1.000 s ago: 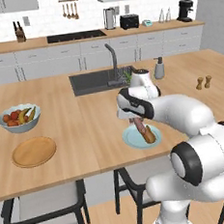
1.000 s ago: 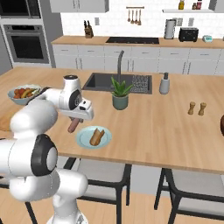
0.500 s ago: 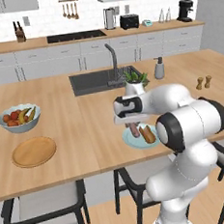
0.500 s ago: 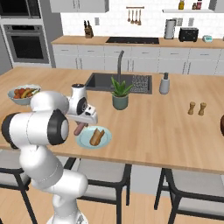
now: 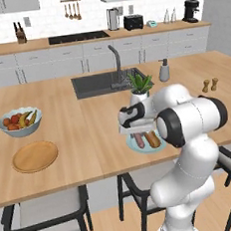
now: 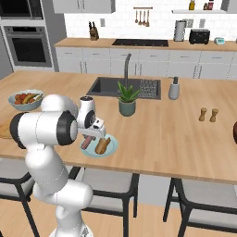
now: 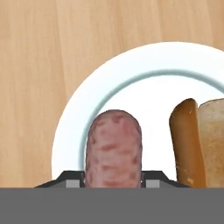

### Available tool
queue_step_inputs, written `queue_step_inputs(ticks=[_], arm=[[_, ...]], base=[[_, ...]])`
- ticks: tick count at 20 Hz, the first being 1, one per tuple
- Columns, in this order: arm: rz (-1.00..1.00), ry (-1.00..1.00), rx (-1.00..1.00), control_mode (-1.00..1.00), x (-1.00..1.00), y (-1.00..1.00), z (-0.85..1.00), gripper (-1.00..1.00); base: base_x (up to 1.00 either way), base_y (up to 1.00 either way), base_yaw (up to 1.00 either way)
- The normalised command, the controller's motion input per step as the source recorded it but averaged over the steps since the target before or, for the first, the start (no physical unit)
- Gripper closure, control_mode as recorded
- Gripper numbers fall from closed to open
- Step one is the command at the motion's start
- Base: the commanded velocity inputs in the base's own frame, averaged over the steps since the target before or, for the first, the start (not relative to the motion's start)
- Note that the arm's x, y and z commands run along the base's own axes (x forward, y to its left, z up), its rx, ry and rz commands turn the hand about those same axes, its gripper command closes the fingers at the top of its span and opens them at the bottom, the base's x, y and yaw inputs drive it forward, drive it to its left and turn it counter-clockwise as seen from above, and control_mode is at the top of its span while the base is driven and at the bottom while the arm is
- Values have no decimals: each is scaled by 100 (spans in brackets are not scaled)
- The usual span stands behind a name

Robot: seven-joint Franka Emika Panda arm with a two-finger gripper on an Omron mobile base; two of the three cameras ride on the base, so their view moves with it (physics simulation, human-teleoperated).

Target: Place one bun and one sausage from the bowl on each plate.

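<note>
Down at the blue-green plate (image 7: 78, 113), the gripper (image 7: 113, 180) is clamped on a sausage (image 7: 113, 148), holding it just over the plate, with a bun (image 7: 210, 144) already lying beside it. I'd call this plate nearly served once the jaws let go. Farther left, the tan plate (image 5: 35, 156) sits bare, so it awaits its pair. Beyond it stands the fruit bowl (image 5: 19, 121).

The pink-brown sausage (image 7: 113, 148) is held just above the pale blue-green plate (image 7: 131, 65), pointing to 12 o'clock in the hand view. The golden bun (image 7: 212, 140) lies beside it at 3 o'clock, on the same plate.
</note>
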Motion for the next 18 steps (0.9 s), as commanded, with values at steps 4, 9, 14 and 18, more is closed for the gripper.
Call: queue_step_inputs(ticks=[4,9,14,18], arm=[[0,0,0,-100,17,-3,-24,100],[0,0,0,-100,17,-19,-10,100],[0,0,0,-100,8,-4,-1,100],[0,0,0,-100,0,0,0,100]], base=[[0,0,0],[0,0,0],[0,0,0],[0,0,0]])
